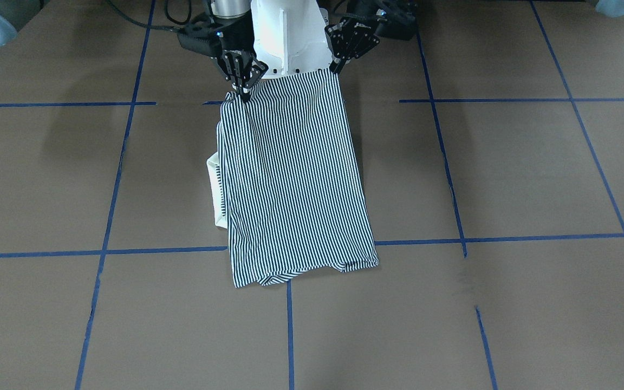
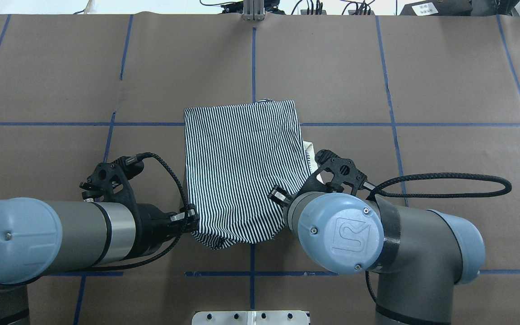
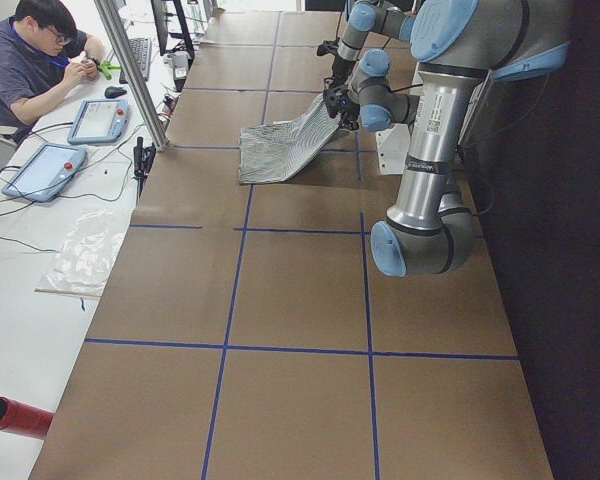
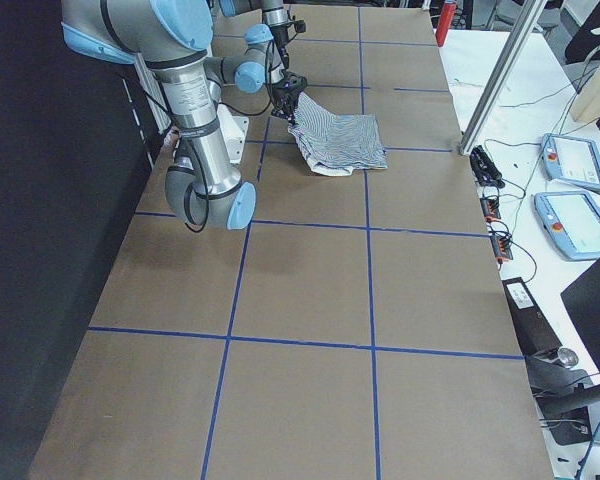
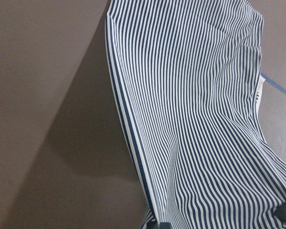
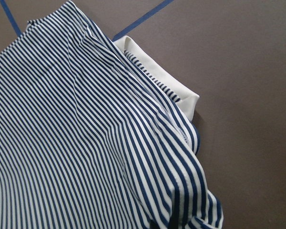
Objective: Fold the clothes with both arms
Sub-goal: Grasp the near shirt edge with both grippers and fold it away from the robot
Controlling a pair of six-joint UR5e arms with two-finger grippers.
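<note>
Pinching the shirt (image 1: 290,179) (near corners raised) are left gripper (image 1: 336,69) and right gripper (image 1: 245,95).

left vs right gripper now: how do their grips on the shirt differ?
Left gripper comes in tilted, on the plain-side corner of the shirt; right gripper points roughly straight down, on the corner on the cream collar side. In front view, right gripper's corner sits lower in frame than left gripper's. Shared: both shut on the robot-side edge, held up; far edge rests on the table.
</note>
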